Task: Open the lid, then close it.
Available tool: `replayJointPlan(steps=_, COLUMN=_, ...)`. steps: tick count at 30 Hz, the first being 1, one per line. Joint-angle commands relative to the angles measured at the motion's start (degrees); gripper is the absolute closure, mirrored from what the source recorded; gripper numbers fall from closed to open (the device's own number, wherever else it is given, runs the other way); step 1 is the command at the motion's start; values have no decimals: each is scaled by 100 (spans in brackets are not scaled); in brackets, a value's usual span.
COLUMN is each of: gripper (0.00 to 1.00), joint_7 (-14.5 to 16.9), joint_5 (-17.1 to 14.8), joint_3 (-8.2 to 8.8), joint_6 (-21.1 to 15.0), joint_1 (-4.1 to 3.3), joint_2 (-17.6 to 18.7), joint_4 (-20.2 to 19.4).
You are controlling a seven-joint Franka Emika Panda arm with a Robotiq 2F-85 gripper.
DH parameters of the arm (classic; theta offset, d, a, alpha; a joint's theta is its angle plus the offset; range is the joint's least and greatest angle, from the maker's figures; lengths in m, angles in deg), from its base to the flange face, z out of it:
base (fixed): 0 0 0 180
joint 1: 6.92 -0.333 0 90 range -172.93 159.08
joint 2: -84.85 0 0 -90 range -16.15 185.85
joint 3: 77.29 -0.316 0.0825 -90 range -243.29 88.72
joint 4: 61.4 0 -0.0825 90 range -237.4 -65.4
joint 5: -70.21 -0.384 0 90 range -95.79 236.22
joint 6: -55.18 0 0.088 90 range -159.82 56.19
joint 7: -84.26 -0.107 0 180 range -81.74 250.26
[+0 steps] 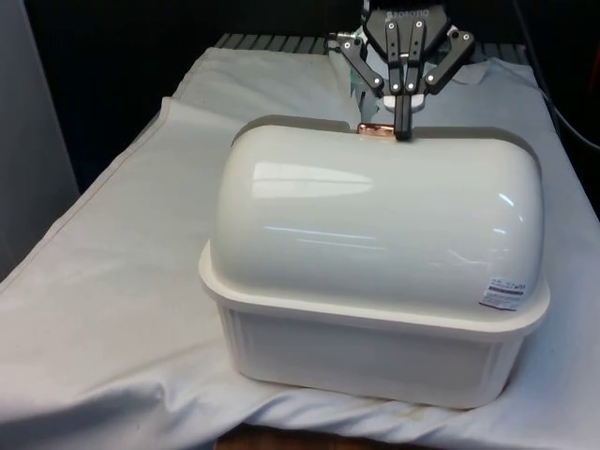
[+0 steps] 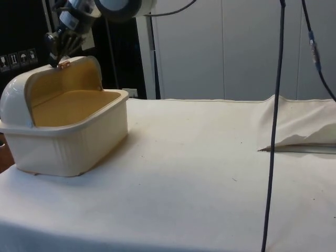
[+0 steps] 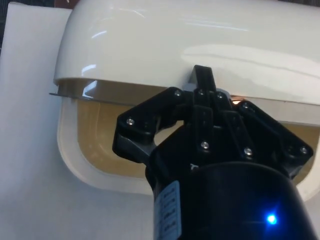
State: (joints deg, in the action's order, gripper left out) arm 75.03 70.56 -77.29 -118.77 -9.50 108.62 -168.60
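A cream bread box [image 1: 375,356] stands on the white cloth with its domed roll-top lid [image 1: 375,225] rolled back. In the side view the box's [image 2: 68,142] yellowish inside lies uncovered. A small copper handle [image 1: 375,129] sits on the lid's raised edge. My black gripper [image 1: 403,131] points down at that edge, fingers shut together, with the tips right beside the handle and nothing visibly clamped. From the side, the gripper [image 2: 54,62] touches the lid's top rim next to the handle [image 2: 64,64]. In the wrist view the gripper [image 3: 202,75] rests against the lid [image 3: 200,40].
The cloth [image 2: 210,173] stretches wide beside the box, with a raised fold [image 2: 299,136] farther off. A black cable [image 2: 273,131] hangs down near that fold. A label sticker [image 1: 503,295] marks the box's lid.
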Motion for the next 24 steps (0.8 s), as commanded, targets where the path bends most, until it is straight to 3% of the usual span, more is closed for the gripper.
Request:
replayJointPlan(steps=1, gripper=100, joint_7=-126, joint_5=46, joint_3=132, joint_6=29, joint_1=-109, joint_2=-34, joint_4=-132)
replayJointPlan(steps=5, gripper=100, joint_7=-109, joint_5=40, joint_3=103, joint_6=11, joint_1=-86, joint_2=-172, joint_4=-286)
replayJointPlan(steps=6, gripper=100, joint_7=-6, joint_5=0, joint_3=-6, joint_6=0, joint_1=-6, joint_2=-160, joint_4=-195)
replayJointPlan(steps=7, gripper=100, joint_7=-109, joint_5=40, joint_3=97, joint_6=6, joint_1=-80, joint_2=-195, joint_4=-309)
replayJointPlan(steps=15, gripper=100, joint_7=-80, joint_5=46, joint_3=86, joint_6=-11, joint_1=-57, joint_2=-344, joint_4=-453)
replayJointPlan(steps=16, gripper=100, joint_7=-6, joint_5=0, joint_3=-6, joint_6=-6, joint_1=0, joint_2=-361, joint_4=-418)
replayJointPlan(steps=17, gripper=100, joint_7=-80, joint_5=46, joint_3=92, joint_6=-11, joint_1=-57, joint_2=-332, joint_4=-430)
replayJointPlan(steps=24, gripper=100, joint_7=-74, joint_5=40, joint_3=86, joint_6=23, joint_1=-52, joint_2=-52, joint_4=-97)
